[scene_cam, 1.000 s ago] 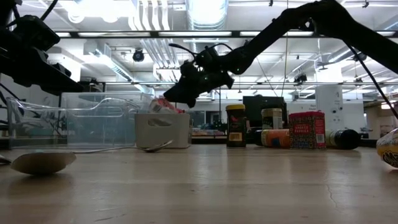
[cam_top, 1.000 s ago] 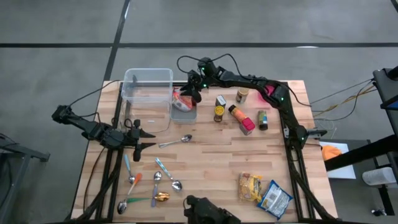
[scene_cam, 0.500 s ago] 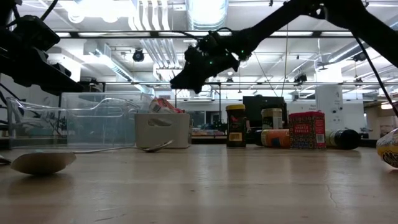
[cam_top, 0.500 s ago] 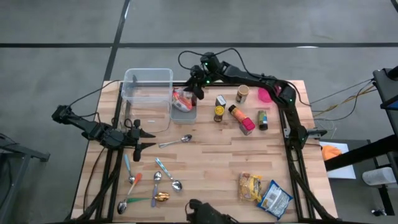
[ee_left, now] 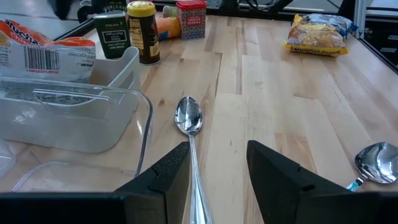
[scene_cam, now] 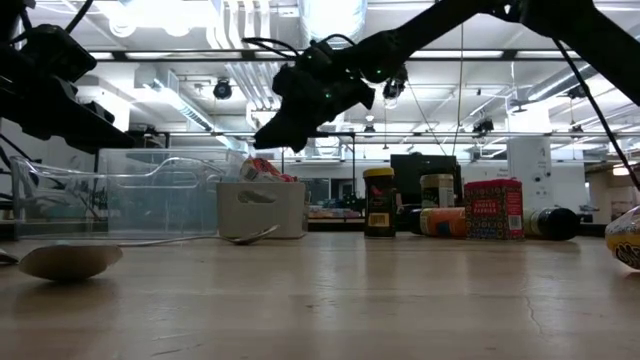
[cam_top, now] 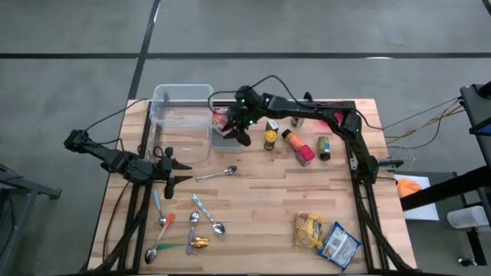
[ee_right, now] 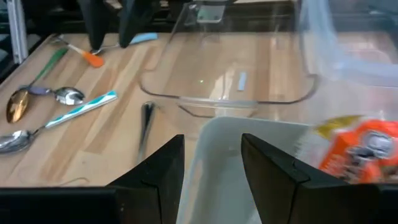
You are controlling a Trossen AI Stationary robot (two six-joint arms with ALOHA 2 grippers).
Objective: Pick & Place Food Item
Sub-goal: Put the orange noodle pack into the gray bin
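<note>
Premises: an industrial robotics lab or test hall, not a dwelling. The butcher-block worktop (cam_top: 261,192) stands alone on a bare grey concrete floor (cam_top: 307,31) marked with dark seams. Two dark robot arms are mounted at its sides, with loose cables (cam_top: 418,123) trailing off one side. The low view shows an open ceiling with exposed ducts (scene_cam: 240,30), strip lighting (scene_cam: 330,15) and hanging fixtures. Groceries and cutlery on the worktop serve as test props.

Orange-white food packet (cam_top: 223,120); white bin (cam_top: 227,136); red tin (cam_top: 304,155); yellow bag (cam_top: 308,229).
</note>
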